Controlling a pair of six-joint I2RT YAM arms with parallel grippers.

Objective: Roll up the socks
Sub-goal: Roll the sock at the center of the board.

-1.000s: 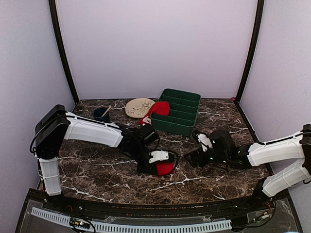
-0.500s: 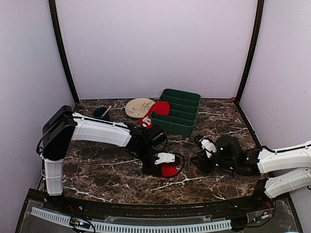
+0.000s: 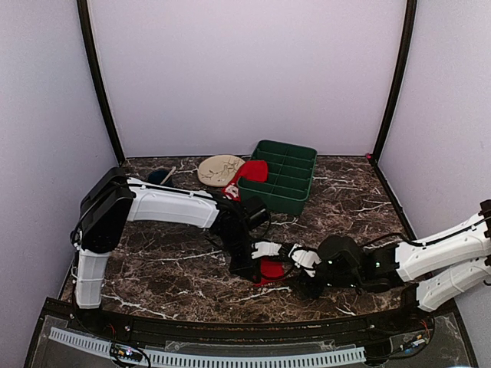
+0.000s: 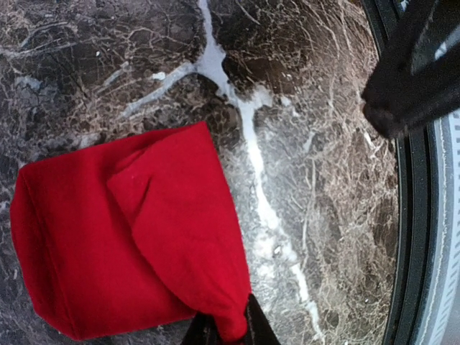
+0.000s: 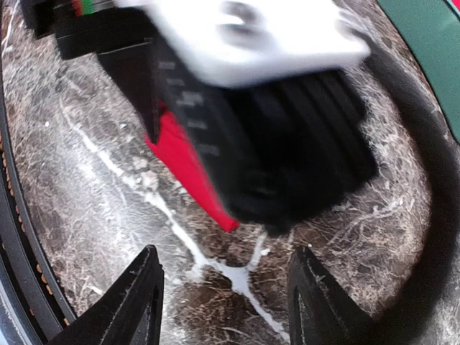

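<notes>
The right fingers (image 5: pixel 136 302) (spread apart) have moved up beside the red sock (image 4: pixel 122 237) pinched by left fingers (image 4: pixel 257 329).

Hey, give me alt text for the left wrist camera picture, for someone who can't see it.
A folded red sock lies on a dark marble table, one corner pinched in the left gripper at the bottom edge. A black machine part juts in at the top right, apart from the sock.
</notes>
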